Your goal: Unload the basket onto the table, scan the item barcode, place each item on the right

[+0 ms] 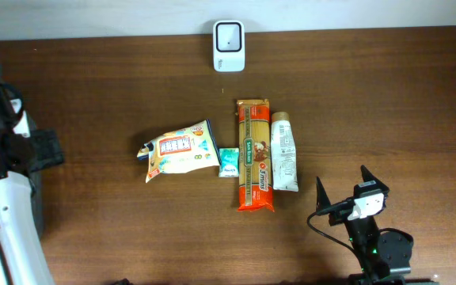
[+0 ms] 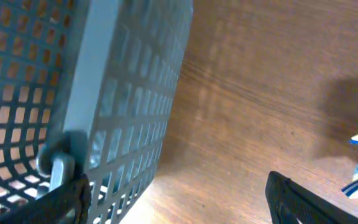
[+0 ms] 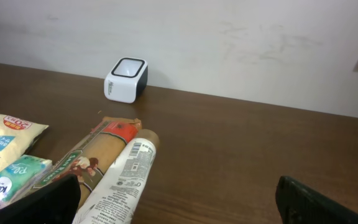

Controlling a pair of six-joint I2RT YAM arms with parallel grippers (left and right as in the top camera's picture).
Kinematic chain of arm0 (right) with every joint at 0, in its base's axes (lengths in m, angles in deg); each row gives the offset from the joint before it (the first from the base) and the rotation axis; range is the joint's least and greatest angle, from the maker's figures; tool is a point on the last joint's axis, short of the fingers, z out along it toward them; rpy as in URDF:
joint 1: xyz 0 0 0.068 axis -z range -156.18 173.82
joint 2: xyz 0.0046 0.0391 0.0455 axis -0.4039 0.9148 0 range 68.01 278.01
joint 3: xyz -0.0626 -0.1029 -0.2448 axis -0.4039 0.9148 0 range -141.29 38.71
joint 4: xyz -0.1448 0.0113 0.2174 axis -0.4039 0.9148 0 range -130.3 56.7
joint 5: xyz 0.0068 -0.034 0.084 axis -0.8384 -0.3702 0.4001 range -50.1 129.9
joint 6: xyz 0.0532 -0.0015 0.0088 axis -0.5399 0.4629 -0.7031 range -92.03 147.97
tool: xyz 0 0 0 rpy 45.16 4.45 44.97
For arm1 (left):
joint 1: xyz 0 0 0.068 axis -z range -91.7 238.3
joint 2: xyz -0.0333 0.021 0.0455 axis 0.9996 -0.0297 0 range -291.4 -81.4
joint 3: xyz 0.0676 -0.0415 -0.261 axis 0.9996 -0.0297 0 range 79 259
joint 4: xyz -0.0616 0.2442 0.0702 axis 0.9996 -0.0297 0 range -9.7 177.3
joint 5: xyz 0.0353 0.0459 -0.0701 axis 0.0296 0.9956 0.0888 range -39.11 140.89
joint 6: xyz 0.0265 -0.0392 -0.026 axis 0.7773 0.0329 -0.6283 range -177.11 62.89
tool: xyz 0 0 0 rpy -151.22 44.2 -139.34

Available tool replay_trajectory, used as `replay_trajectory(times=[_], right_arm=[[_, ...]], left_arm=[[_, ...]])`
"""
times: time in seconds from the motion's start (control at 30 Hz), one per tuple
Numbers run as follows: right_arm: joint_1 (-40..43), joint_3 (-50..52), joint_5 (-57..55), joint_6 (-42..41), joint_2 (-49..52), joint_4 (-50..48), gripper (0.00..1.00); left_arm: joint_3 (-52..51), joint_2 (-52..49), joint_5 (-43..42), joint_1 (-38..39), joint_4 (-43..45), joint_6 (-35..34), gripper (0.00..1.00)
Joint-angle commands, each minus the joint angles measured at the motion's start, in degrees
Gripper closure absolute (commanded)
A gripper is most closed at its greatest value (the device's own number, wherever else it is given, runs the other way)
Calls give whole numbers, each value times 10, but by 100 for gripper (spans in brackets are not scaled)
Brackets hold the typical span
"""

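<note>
Progress: basically zero. All 4 items lie flat mid-desk (image 1: 386, 95); none is lifted or at the scanner (image 1: 229, 46), which sits at the middle of the wall-side edge, window up. To do: pick one, find its barcode, show it to the scanner. Can't tell which item is meant; my guess is the tube (image 1: 283, 150), as it's closest to the right claw (image 1: 347, 194).

Right claw: released, jaws wide apart, nothing btwn them. It hangs near the robot-side edge, right of centre, apart from the tube's crimped end.

Left claw (image 2: 179, 183): also released and empty, over bare desk by the left edge, just beside a grey mesh basket (image 2: 104, 93).

Orientation:
- Tube: long axis runs wall-side to robot-side, cap toward the wall edge, i.e. roughly toward the scanner.
- Pasta pack (image 1: 254, 154): same axis, parallel to the tube and touching or nearly touching its left side.
- Small packet (image 1: 228, 162): just left of the pasta, btwn it and the snack bag.
- Snack bag (image 1: 179, 150): long axis left-right, slightly tilted.

Barcodes: the tube shows fine print in the right wrist view, and a barcode just below its cap.
</note>
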Motion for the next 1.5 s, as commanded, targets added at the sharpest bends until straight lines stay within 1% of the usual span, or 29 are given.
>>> replay_trajectory(times=[0.0, 0.1, 0.13, 0.2, 0.23, 0.3, 0.33, 0.4, 0.47, 0.53, 0.6, 0.63, 0.8, 0.87, 0.97, 1.03, 1.17, 1.2, 1.3, 1.33, 1.4, 1.47], right_arm=[[1, 5, 3, 0, -3, 0, 1], [1, 5, 3, 0, -3, 0, 1], [1, 5, 3, 0, -3, 0, 1], [1, 5, 3, 0, -3, 0, 1], [1, 5, 3, 0, -3, 0, 1], [1, 5, 3, 0, -3, 0, 1], [1, 5, 3, 0, -3, 0, 1], [1, 5, 3, 0, -3, 0, 1], [1, 5, 3, 0, -3, 0, 1], [1, 5, 3, 0, -3, 0, 1], [1, 5, 3, 0, -3, 0, 1], [1, 5, 3, 0, -3, 0, 1], [1, 5, 0, 0, -3, 0, 1], [1, 5, -21, 0, -3, 2, 1], [1, 5, -21, 0, -3, 2, 1], [1, 5, -21, 0, -3, 2, 1], [1, 5, -20, -1, -3, 0, 1], [1, 5, -16, -4, -3, 0, 1], [1, 4, 53, -5, -3, -27, 2], [1, -12, 86, -5, -1, -26, 1], [1, -49, 100, -5, 17, -17, 1], [1, -108, 102, -5, 61, 10, 1]], left_arm=[[-3, -4, 10, -30, 5, 12, 12], [-3, -4, -11, -37, 8, 12, 13], [-3, -4, -47, -37, 10, 13, 13], [-3, -4, -121, -37, 13, 43, 13], [-3, -4, -190, -36, 15, 72, 13], [-3, -4, -289, -35, 24, 113, 11], [-3, -4, -297, -35, 28, 114, 10], [-3, -4, -297, -35, 36, 114, 7], [-3, -5, -302, -35, 47, 114, 6], [-3, -12, -335, -35, 61, 115, 6], [-3, -30, -342, -35, 77, 114, 6], [-3, -40, -353, -35, 81, 114, 0], [-3, -88, -360, -35, 85, 115, 1], [-3, -90, -343, -35, 87, 115, 1], [-3, -90, -337, -35, 87, 116, 1], [-3, -90, -335, -35, 85, 182, 1], [-3, -90, -335, -36, 85, 186, 1], [-3, -90, -335, -35, 85, 186, 1], [-3, -90, -335, -36, 85, 186, 1], [-3, -90, -335, -36, 85, 186, 1], [-3, -90, -335, -36, 85, 186, 1], [-3, -90, -335, -36, 85, 186, 1]])
